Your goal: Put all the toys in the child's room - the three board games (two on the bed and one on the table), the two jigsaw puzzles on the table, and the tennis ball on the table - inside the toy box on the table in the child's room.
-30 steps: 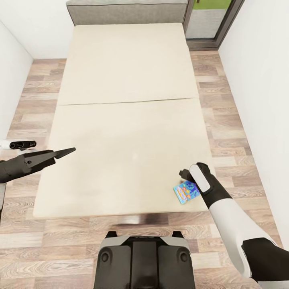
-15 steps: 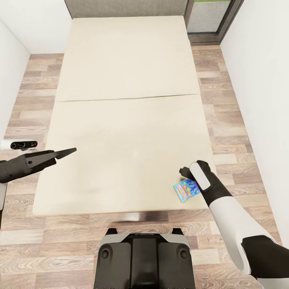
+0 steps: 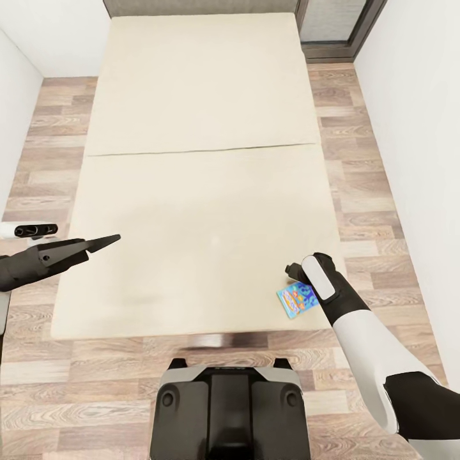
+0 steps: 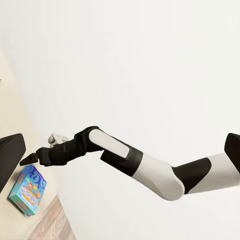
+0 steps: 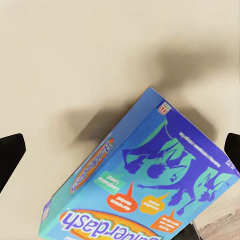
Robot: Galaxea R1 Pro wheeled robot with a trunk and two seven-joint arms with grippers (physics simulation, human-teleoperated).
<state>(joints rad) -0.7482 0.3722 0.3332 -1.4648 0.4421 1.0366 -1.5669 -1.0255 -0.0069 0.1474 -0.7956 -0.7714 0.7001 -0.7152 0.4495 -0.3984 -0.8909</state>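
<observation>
A flat blue board game with purple figures and orange labels lies on the bed, at the near right corner of the cream mattress. My right gripper hangs just above it, pointing down, and is open. The right wrist view has the board game between the two spread fingertips, with nothing gripped. From the left wrist view the board game sits beneath the right arm's dark fingertips. Above the mattress's left edge, my left gripper is open and holds nothing.
White walls stand close on both sides of the bed, with strips of wood plank floor between. A dark-framed glass door is at the far right corner. My base stands at the foot of the bed.
The whole head view has shifted, so the bed's headboard has partly slid out at the top. Both arms and the board game keep the same places relative to each other.
</observation>
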